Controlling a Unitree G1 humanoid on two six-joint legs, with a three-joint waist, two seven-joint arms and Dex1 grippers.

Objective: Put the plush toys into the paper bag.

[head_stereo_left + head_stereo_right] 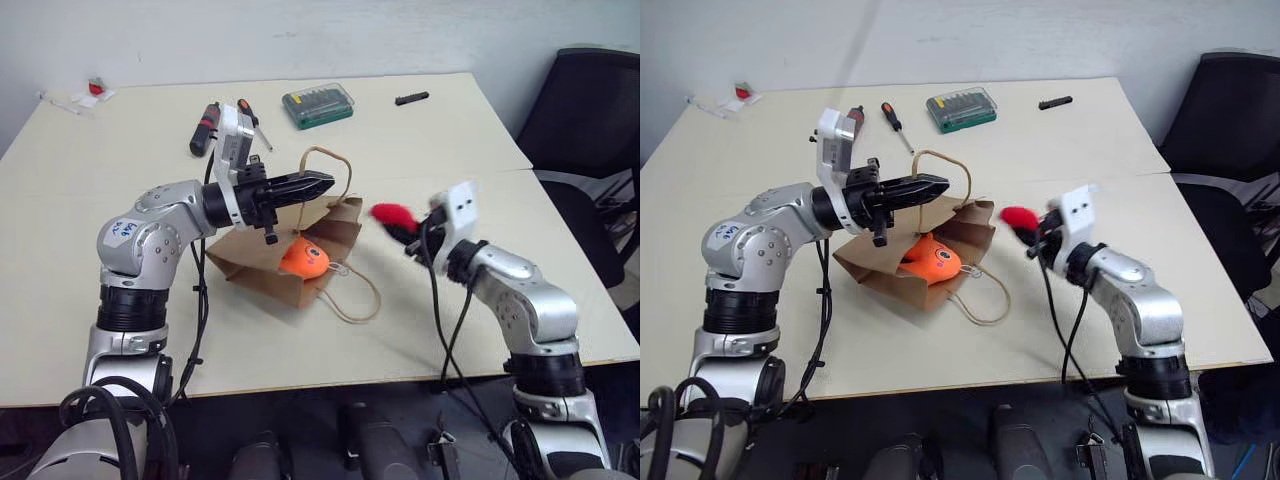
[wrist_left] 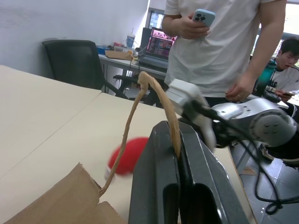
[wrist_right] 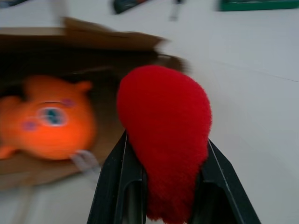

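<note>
Beige bench (image 1: 420, 300): bag (image 1: 262, 262) lying flat, fish (image 1: 303, 257) at mouth; our left hand (image 1: 318, 184) pinches handle (image 1: 330, 168), right hand (image 1: 412, 232) clamps red toy (image 1: 392, 213) mid-body, soft, light, squashy

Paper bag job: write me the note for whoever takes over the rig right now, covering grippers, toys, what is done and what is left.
Left gripper: shut on the upper cord handle, holding it raised above the paper bag so the mouth gapes.
Right gripper: shut on the red plush toy, held in the air beside the bag's mouth, to its right.
Orange fish: lies in the bag's mouth, partly sticking out.
The bag lies on its side on the table; the second handle rests flat on the table.
Done: red toy picked up, bag held open.
Left: put the red toy into the bag, push the fish fully in, release.
</note>
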